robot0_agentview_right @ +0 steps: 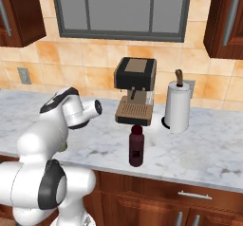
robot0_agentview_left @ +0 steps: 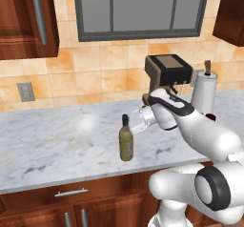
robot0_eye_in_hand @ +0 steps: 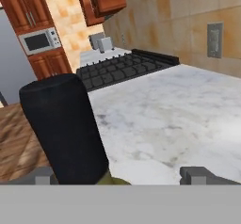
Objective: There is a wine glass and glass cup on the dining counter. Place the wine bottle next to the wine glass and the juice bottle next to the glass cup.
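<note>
Reaching level, end effector [robot0_eye_in_hand: 120, 175] open, straddling wine bottle [robot0_agentview_left: 126, 141]

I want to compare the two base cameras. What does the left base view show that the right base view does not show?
Left base view: the wine bottle standing on the counter, and the gripper's side close beside its neck. Right base view: the juice bottle seen whole, near the front edge. Both share the coffee machine, the paper towel roll and the marble wall counter.

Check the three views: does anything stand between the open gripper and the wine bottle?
Nothing visible does. The gripper is already at the wine bottle; in the hand view the bottle's dark top rises close in front of the fingertips.
</note>
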Motion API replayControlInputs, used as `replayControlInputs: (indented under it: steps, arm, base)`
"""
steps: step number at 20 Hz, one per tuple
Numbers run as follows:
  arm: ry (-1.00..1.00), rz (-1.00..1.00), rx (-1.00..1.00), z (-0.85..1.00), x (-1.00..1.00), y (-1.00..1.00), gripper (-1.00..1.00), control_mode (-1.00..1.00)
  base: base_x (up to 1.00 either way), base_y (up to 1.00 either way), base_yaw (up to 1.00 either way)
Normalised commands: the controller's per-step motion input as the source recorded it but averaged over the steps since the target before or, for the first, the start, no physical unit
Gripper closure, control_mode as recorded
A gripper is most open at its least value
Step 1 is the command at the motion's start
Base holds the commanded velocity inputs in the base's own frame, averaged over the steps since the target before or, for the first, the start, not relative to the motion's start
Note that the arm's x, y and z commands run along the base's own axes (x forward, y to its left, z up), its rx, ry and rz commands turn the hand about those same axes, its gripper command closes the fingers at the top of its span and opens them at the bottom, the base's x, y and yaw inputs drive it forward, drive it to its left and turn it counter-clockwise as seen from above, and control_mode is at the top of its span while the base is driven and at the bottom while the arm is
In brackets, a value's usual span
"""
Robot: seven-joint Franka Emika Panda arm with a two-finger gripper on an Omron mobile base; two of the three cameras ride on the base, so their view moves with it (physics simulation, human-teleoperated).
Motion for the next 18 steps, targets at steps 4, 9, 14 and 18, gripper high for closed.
replayControlInputs:
  steps: [4, 9, 14, 18]
  arm:
    - [0.0, 0.0, 0.0, -0.05, 0.0, 0.22, -1.0, -1.0]
    - [0.01, 0.0, 0.01, -0.08, 0.0, 0.23, -1.0, -1.0]
    - [0.01, 0.0, 0.0, -0.03, -0.01, 0.05, 1.0, -1.0]
    - [0.0, 0.0, 0.02, 0.0, -0.07, 0.0, 1.0, -1.0]
  base:
    - [0.0, 0.0, 0.0]
    - [0.0, 0.0, 0.0]
    - [0.0, 0.0, 0.0]
    - [0.0, 0.0, 0.0]
